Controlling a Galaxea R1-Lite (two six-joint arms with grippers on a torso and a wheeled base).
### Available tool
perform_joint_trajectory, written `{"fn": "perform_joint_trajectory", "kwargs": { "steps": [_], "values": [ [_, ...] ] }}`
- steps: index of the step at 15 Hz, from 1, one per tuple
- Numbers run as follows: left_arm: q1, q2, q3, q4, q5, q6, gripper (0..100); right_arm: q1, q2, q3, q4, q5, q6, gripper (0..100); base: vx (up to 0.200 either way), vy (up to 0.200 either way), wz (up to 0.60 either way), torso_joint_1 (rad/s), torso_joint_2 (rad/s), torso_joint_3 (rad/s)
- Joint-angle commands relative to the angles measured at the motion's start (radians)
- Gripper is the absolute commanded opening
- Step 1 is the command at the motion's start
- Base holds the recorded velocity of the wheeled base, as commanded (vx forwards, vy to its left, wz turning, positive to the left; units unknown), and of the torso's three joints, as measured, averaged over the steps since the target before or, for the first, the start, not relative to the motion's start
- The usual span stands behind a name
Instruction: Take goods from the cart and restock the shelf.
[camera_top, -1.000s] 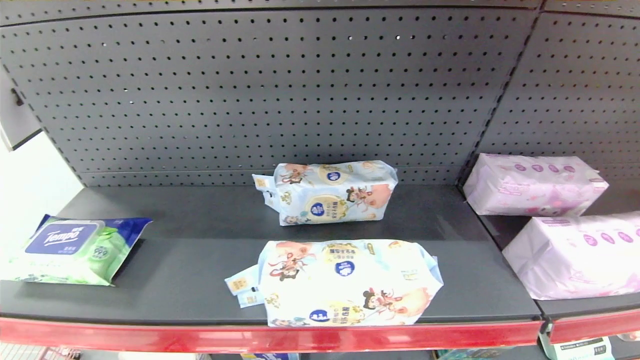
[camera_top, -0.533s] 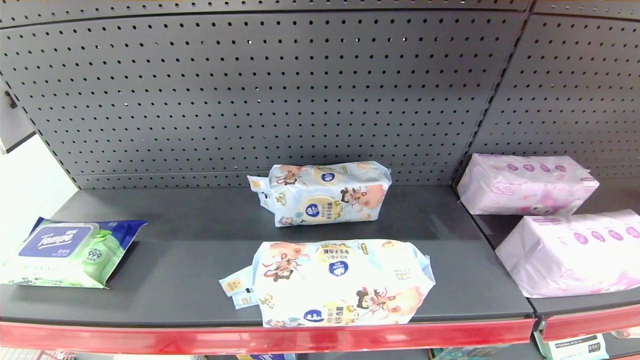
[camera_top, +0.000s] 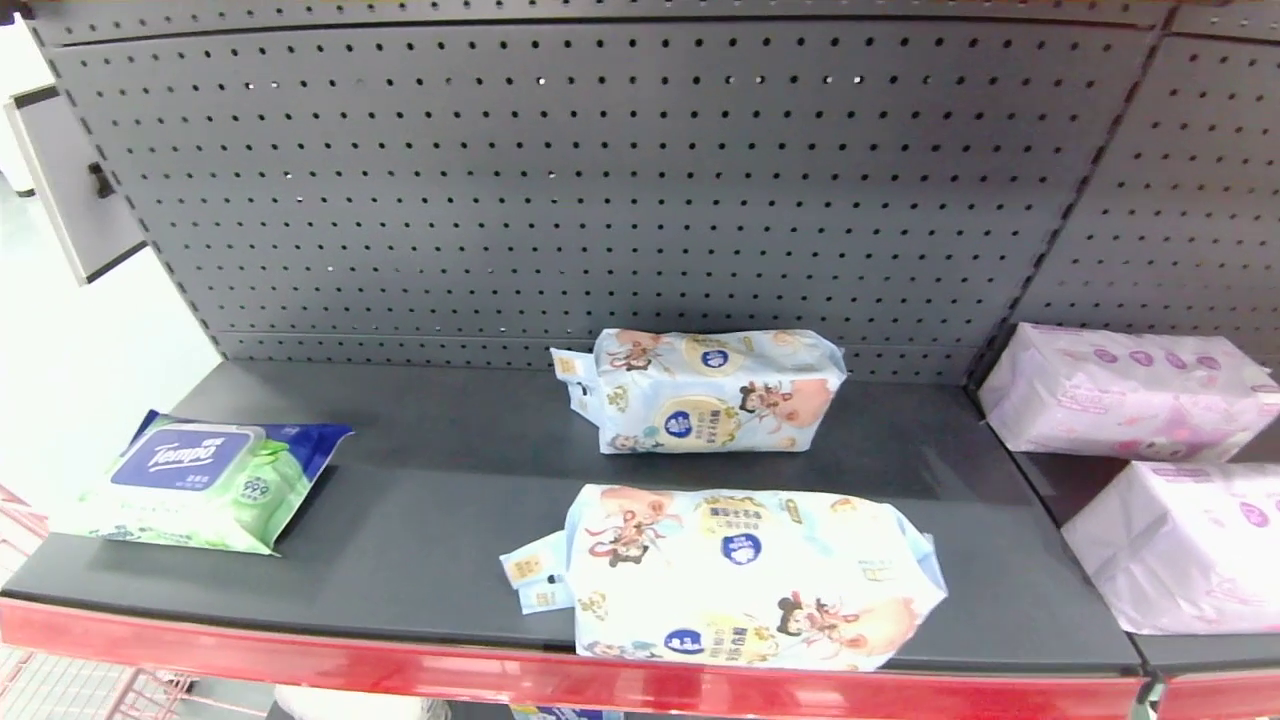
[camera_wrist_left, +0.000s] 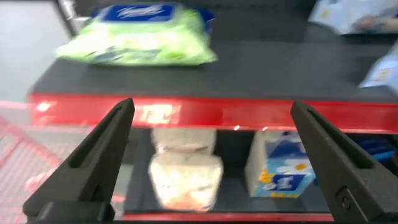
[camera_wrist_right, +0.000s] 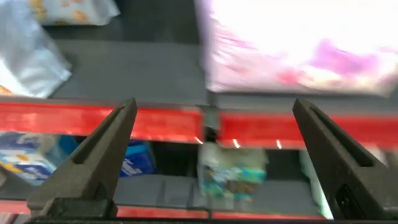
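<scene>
Two cartoon-print tissue packs lie mid-shelf, one at the back (camera_top: 715, 390) and one at the front edge (camera_top: 750, 580). A green and blue wipes pack (camera_top: 205, 480) rests at the shelf's left end, and the left wrist view has it (camera_wrist_left: 140, 34) just above the red shelf lip (camera_wrist_left: 211, 115). My left gripper (camera_wrist_left: 212, 106) hangs open and holds nothing, in front of that lip. My right gripper (camera_wrist_right: 214, 104) is open too, facing the lip below a pink pack (camera_wrist_right: 298, 46).
Two pink packs (camera_top: 1125, 390) (camera_top: 1180, 545) fill the neighbouring bay on the right. The pegboard wall (camera_top: 600, 200) closes the back. A lower shelf holds pale packs (camera_wrist_left: 186, 180) and a blue-white carton (camera_wrist_left: 280, 168). Red cart wire (camera_top: 60, 680) shows at lower left.
The whole head picture has slid to the right, so the camera has shifted. The packs keep their places on the shelf.
</scene>
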Motion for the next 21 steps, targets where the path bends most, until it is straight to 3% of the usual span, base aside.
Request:
{"fn": "perform_joint_trajectory", "kwargs": {
  "steps": [1,21],
  "values": [
    [0.0,0.0,0.0,0.0,0.0,0.0,100,0.001,0.0,0.0,-0.002,-0.001,0.0,100,0.0,0.0,0.0,0.0,0.0,0.0],
    [0.0,0.0,0.0,0.0,0.0,0.0,100,0.001,0.0,0.0,-0.002,-0.001,0.0,100,0.0,0.0,0.0,0.0,0.0,0.0]
  ]
}}
